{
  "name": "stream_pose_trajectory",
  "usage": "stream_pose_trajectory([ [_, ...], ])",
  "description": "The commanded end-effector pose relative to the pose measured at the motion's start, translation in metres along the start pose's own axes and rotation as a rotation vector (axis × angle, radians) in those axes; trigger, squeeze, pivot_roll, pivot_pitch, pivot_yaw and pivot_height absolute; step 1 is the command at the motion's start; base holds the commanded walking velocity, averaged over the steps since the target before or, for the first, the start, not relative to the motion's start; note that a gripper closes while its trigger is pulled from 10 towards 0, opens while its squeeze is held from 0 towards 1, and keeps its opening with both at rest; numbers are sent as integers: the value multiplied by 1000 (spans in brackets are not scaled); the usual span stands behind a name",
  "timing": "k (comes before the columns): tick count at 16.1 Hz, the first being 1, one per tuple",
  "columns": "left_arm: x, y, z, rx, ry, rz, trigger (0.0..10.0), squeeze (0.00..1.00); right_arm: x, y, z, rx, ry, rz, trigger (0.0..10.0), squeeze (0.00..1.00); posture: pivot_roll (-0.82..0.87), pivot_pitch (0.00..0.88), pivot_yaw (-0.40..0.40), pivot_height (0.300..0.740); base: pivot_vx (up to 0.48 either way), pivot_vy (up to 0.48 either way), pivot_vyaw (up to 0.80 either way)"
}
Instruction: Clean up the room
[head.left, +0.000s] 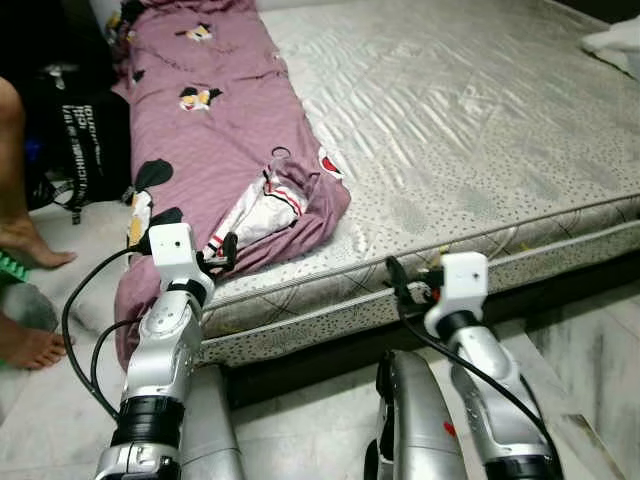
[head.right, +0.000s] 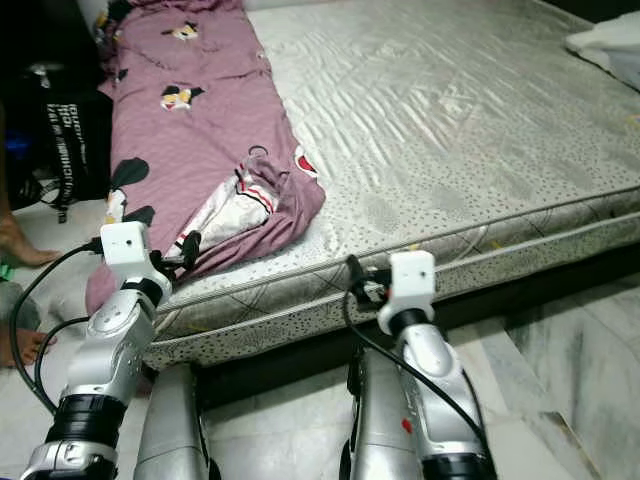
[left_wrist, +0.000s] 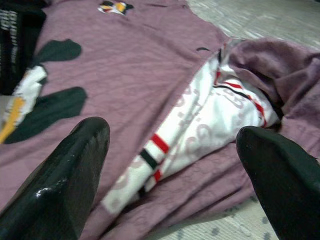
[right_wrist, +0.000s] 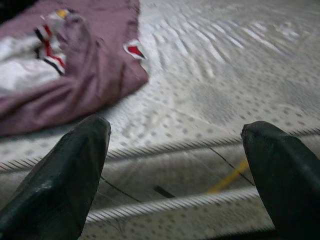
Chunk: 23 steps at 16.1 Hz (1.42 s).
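Observation:
A mauve blanket (head.left: 215, 130) with cartoon prints lies along the left side of a bare grey mattress (head.left: 470, 120) and hangs over its near edge. A white garment with red and black stripes (head.left: 262, 212) is bundled in its folds. My left gripper (left_wrist: 172, 165) stands open just short of that garment (left_wrist: 200, 120), at the bed's near left edge, touching nothing. Further right, my right gripper (right_wrist: 177, 170) is open in front of the mattress side (right_wrist: 165, 175), empty.
A person's bare feet (head.left: 30, 250) stand on the floor at the far left, next to a black bag (head.left: 85, 140). A white cloth (head.left: 615, 45) lies at the bed's far right corner. Pale floor tiles (head.left: 590, 350) run along the bed's front.

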<state>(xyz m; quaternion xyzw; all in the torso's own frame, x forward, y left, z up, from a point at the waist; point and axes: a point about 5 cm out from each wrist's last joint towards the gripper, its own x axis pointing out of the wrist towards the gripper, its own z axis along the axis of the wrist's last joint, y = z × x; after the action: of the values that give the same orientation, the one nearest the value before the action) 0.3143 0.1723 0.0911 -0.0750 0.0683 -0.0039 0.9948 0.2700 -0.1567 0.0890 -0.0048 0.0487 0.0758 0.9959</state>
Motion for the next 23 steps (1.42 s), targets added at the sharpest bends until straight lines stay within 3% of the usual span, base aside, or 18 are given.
stream_pose_trajectory([
  [1,6,-4,5,-7,-14,-25,10000,0,-1,-2,1,9,0,-5,10000,0,-24,61,10,493,0,0,0],
  [3,20,-13,8,-46,15,-62,10000,0,-6,1,1,6,19,3,10000,0,-35,73,6,493,0,0,0],
  [8,41,-16,17,-56,33,-45,10000,0,-25,-2,4,14,48,15,10000,0,-74,100,9,493,0,0,0],
  [10,51,-18,21,-71,70,-56,10000,0,-45,-7,7,-2,59,-5,10000,0,-144,131,14,493,0,0,0],
  [13,64,-38,26,-82,137,-108,10000,0,-83,-18,13,-40,108,-54,10000,0,-232,202,15,493,0,0,0],
  [16,68,-55,27,-99,159,-148,10000,0,-100,-22,16,-52,143,-75,10000,0,-258,239,10,493,0,0,0],
  [19,66,-74,17,-73,231,-214,10000,0,-100,-16,16,-53,156,-62,10000,0,-250,252,7,493,0,0,0],
  [22,61,-85,5,-97,265,-262,10000,0,-99,-11,19,-46,170,-49,10000,0,-244,259,2,493,0,0,0],
  [23,60,-87,2,-116,271,-274,0,0,-98,-11,19,-48,175,-47,10000,0,-245,257,-1,493,0,0,0],
])
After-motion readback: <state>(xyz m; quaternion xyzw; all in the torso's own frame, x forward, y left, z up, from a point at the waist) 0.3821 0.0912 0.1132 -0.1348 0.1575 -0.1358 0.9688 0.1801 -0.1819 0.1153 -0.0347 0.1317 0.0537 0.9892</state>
